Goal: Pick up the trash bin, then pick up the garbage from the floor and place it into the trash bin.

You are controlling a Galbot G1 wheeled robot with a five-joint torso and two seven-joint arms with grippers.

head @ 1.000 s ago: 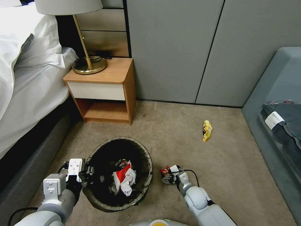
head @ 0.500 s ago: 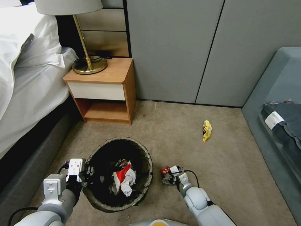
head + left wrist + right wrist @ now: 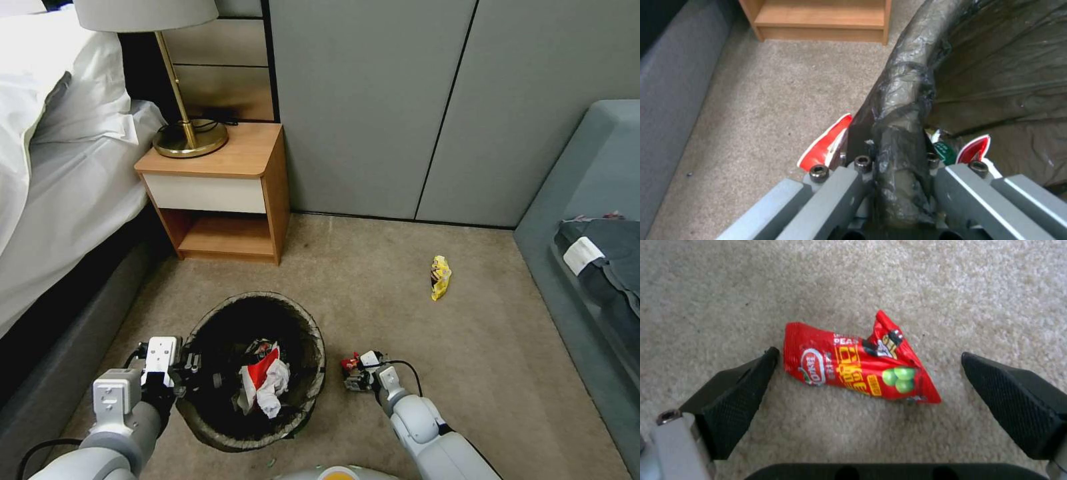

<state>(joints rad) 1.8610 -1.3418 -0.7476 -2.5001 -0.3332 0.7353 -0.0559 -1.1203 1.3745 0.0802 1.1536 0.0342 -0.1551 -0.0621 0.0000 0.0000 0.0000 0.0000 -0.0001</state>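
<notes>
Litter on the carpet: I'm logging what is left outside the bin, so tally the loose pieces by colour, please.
Red snack wrapper: 1, on the carpet between the open fingers of the right hand
Yellow snack wrapper: 1, farther off, towards the wall
Total: 2 pieces outside the trash bin, whose rim the left hand grips

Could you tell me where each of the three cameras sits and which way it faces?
Head view: high, facing forward and down at the carpet; both arms show, left gripper on the trash bin.
Left wrist view: faces along the gripper clamping the rim.
Right wrist view: faces down; open right gripper straddles the red wrapper.
Shared: head and left wrist views share the bin.
</notes>
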